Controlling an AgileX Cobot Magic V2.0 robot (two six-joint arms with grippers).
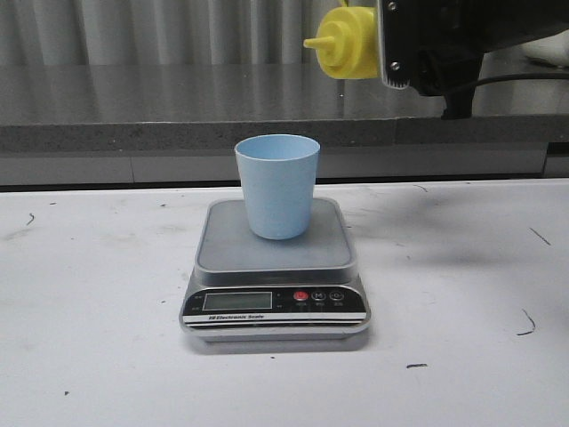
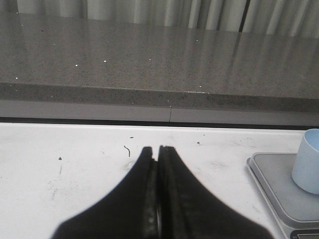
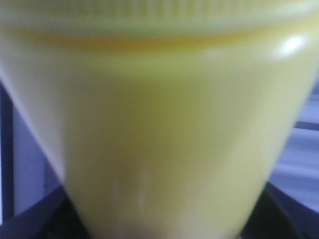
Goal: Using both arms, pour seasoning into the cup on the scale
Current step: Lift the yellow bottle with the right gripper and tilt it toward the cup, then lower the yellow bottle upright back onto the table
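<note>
— The right tool (image 1: 418,44) is gripping the seasoning (image 1: 348,43) up high, lying nearly on its side, nozzle aiming toward the cup (image 1: 277,185) but sitting above and to the right of it. The cup is standing upright on the scale (image 1: 274,267), toward the back of its platform.

— So it's lining up the pour?

— I'd say so. It should be bringing the nozzle over the cup's mouth before tipping further, then squeezing gently, or seasoning is going onto the scale.

— And the other arm?

— The left tool (image 2: 157,152) is clenched on nothing, hovering over the table (image 2: 75,174) left of the scale. Only its own wrist view is showing that; the front view is missing it. The right wrist view is filling with blurred yellow bottle, confirming the grip.
</note>
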